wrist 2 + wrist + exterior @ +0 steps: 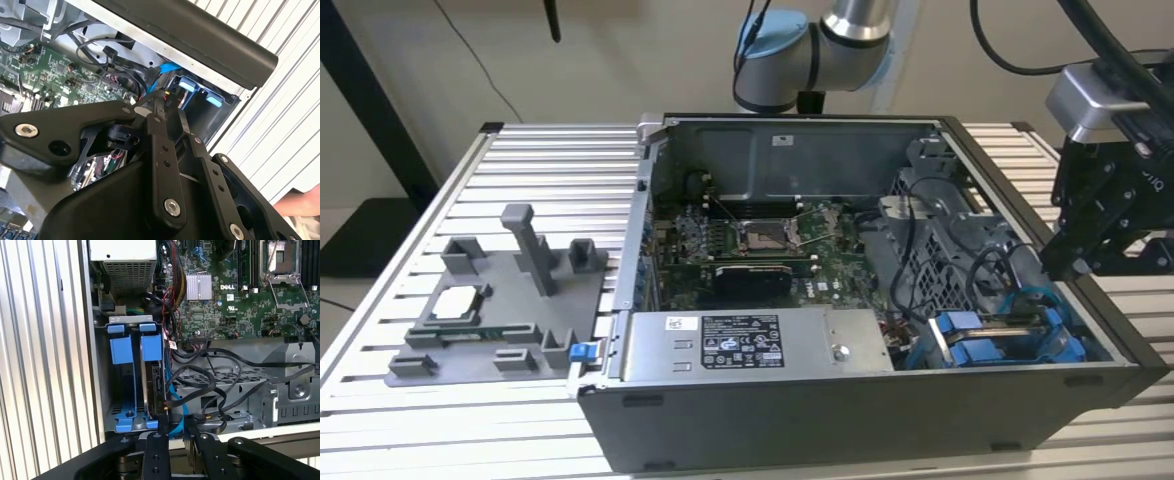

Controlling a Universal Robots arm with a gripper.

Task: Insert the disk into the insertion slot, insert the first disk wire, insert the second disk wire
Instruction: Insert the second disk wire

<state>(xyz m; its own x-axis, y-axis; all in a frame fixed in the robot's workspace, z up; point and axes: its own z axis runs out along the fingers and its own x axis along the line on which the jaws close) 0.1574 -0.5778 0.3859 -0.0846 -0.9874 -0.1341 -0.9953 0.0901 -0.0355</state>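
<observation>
Exterior view: the case (pixel 854 430) lies open on the table (pixel 454 430). The gripper (pixel 1063 268) hangs over the case's edge at the exterior view's right, above the slot (pixel 1001 338), with bare table beyond.

Second wrist view: the fingers (pixel 162 150) reach past that edge toward the blue fittings.

First wrist view: the disk (pixel 156 382) stands edge-on in the slot (pixel 131 319), with cables (pixel 250 361) crowding beside it. The fingers are slightly parted with nothing seen between them, and one tip touches a small connector (pixel 165 407) at the disk's end.

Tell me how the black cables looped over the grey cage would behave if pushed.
The black cables likely flop aside, then spring back: they lie in loose loops. Probably light, being thin. They may snag, since they cross each other over the perforated cage.
</observation>
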